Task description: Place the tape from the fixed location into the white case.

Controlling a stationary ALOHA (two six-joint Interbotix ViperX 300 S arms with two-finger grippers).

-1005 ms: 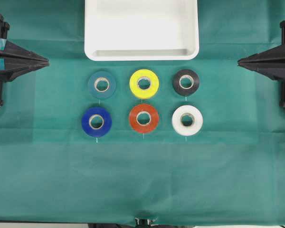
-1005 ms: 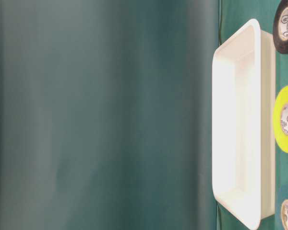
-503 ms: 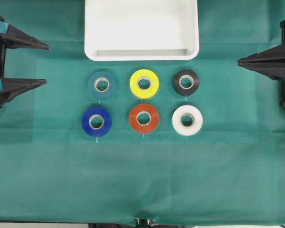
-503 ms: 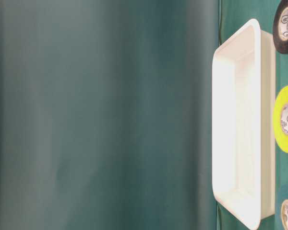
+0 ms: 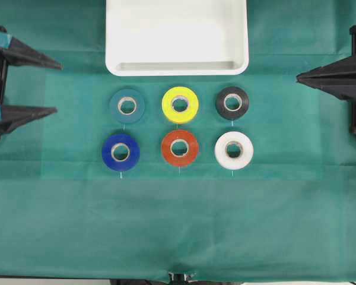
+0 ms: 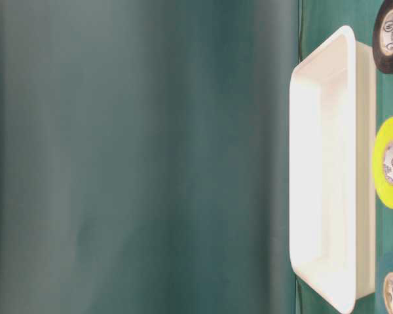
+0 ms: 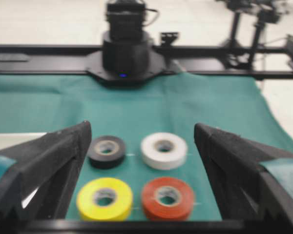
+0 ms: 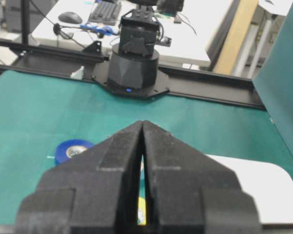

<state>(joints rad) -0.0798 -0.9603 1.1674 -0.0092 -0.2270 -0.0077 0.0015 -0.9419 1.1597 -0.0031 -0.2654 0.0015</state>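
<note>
The royal-blue tape (image 5: 120,152) lies flat in the front row's left spot on the green cloth, and shows again past the right fingers as the tape (image 8: 73,150). The white case (image 5: 177,35) stands behind the rolls with nothing in it; it shows side-on as the case (image 6: 295,163). My left gripper (image 5: 58,86) hovers at the far left, open wide and holding nothing, well short of the blue tape; in its wrist view the gripper (image 7: 142,129) frames other rolls. My right gripper (image 5: 298,76) waits at the far right, shut and empty, as the gripper (image 8: 142,123) confirms.
Five other rolls sit in the grid: teal (image 5: 127,105), yellow (image 5: 180,104), black (image 5: 232,103), red (image 5: 179,148), white (image 5: 234,150). Black arm bases (image 7: 124,48) stand beyond the cloth's edges.
My left gripper has gone from shut to wide open, its two fingers spreading apart. The rolls, the case and the right arm have not moved.
</note>
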